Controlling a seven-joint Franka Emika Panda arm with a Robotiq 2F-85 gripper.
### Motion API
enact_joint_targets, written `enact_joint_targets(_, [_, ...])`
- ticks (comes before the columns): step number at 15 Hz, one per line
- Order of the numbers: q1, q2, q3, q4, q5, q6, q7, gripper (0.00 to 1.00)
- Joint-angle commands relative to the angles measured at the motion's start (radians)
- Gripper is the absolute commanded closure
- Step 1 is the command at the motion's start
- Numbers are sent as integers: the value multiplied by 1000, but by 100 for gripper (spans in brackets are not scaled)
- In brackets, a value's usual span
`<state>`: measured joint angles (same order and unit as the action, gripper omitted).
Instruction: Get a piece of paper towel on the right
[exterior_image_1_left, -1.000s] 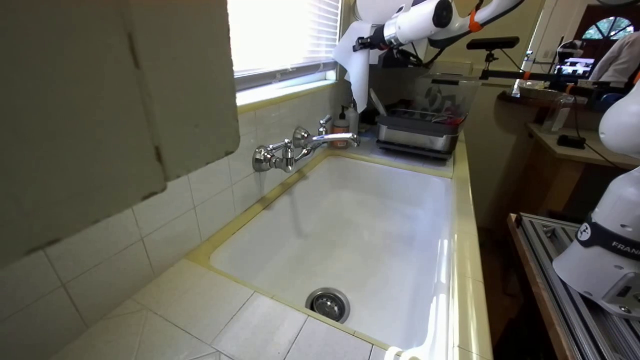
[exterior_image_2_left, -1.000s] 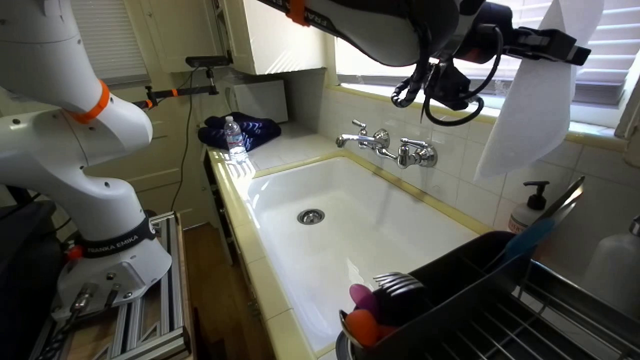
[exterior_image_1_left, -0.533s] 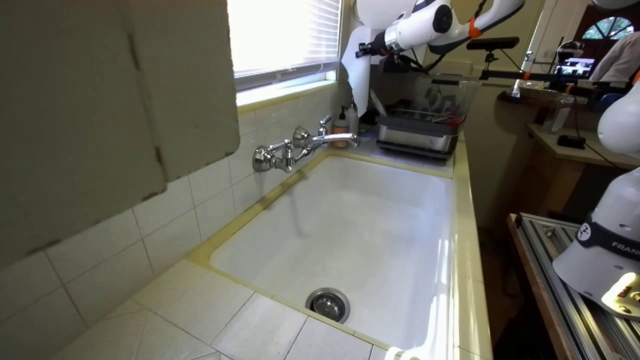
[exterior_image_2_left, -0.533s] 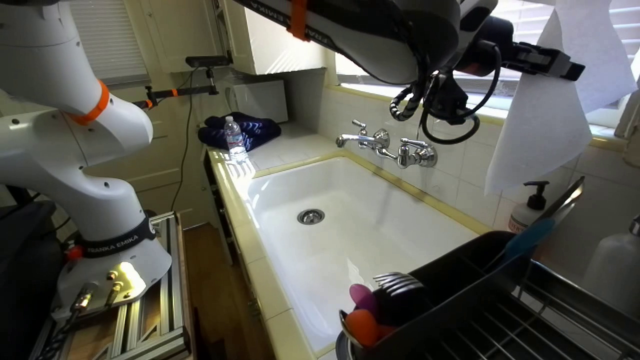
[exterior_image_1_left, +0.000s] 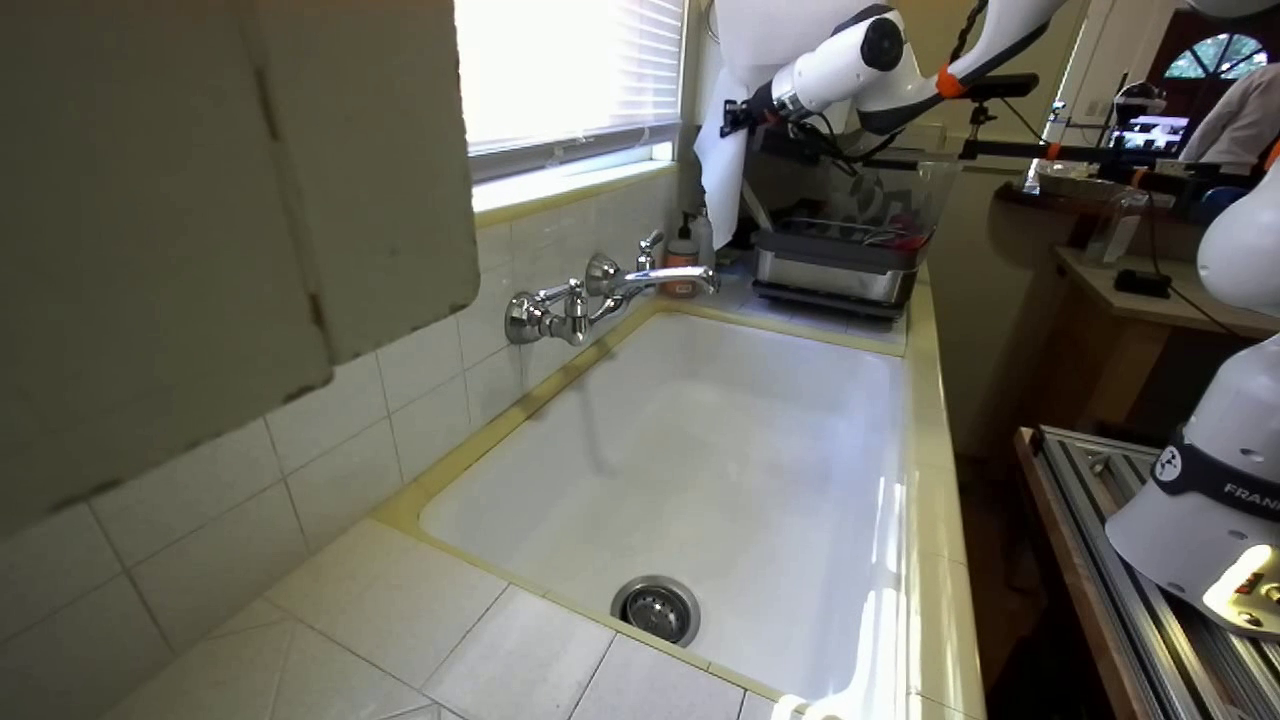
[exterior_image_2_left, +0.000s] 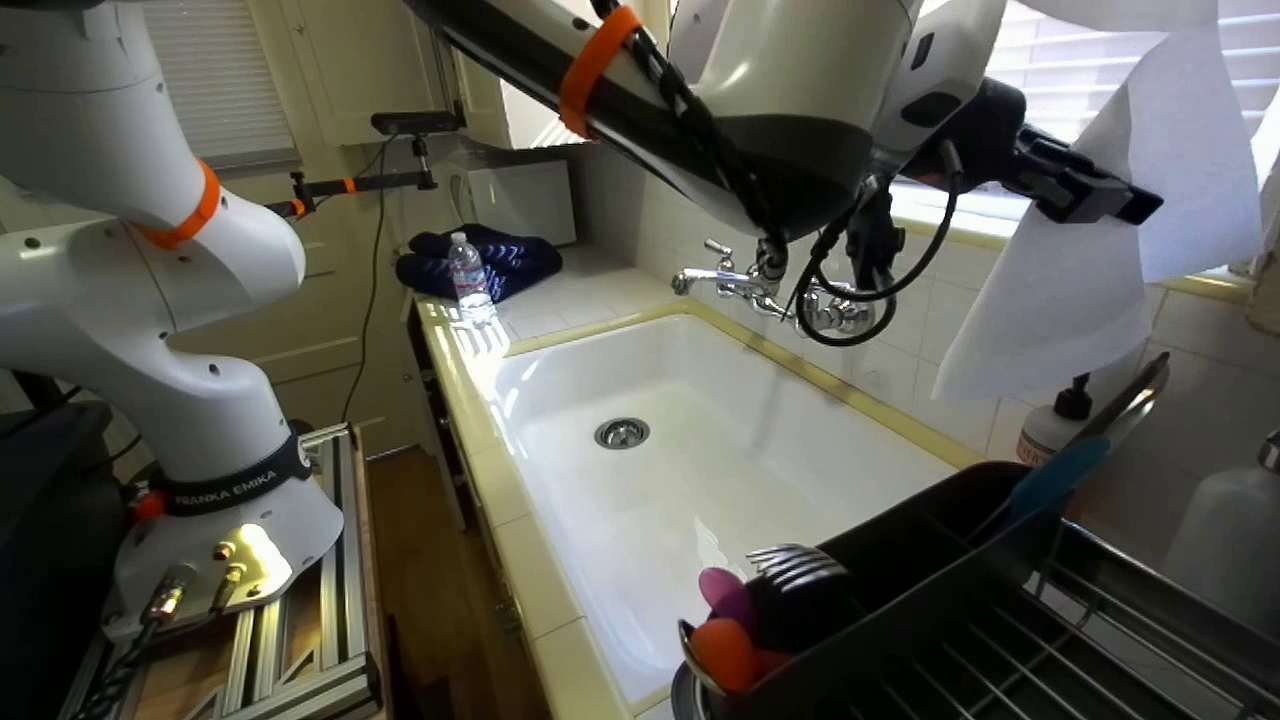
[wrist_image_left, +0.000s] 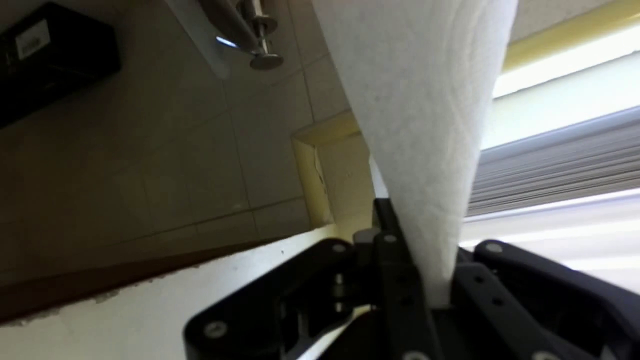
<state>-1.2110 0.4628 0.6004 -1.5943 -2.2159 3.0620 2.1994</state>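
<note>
A limp white sheet of paper towel hangs by the window in both exterior views (exterior_image_1_left: 722, 190) (exterior_image_2_left: 1045, 310). My gripper (exterior_image_1_left: 735, 118) is shut on it at mid-height, so paper shows above and below the jaws. In an exterior view the gripper (exterior_image_2_left: 1135, 203) stands in front of the sheet, and the sheet runs up toward a larger white curved paper form (exterior_image_2_left: 1140, 10) at the top edge. I cannot tell whether the two are joined. In the wrist view the sheet (wrist_image_left: 420, 100) narrows down between the black fingers (wrist_image_left: 420, 250), which hide its pinched part.
Below the sheet stand a soap bottle (exterior_image_2_left: 1045, 430) and a black dish rack (exterior_image_2_left: 930, 620) with utensils. The white sink (exterior_image_2_left: 690, 480) has a wall faucet (exterior_image_2_left: 735, 280). A window with blinds (exterior_image_1_left: 570, 70) is beside the gripper. A water bottle (exterior_image_2_left: 470, 275) stands far off.
My gripper has moved down and slightly away from the window, with the arm turning. The sheet has shifted lower with it. More of the white curved paper above has come into view.
</note>
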Motion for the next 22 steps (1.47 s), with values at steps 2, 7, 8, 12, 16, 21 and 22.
enact_joint_targets(2, [42,-62,-81,-109,323,-22,-95,100])
enact_joint_targets(7, [278,-119,-349,-187,711,2,-241,100])
enact_joint_targets(8, [317,-130,-387,-208,790,6,-284,100])
enact_joint_targets(12, [285,-173,-301,-255,942,-37,-392,100])
enact_joint_targets(16, [443,-253,-448,-343,1218,-27,-581,100])
enact_joint_targets(21, [608,-348,-565,-450,1588,-93,-901,100])
enact_joint_targets(22, [506,-366,-450,-450,1574,-138,-905,100])
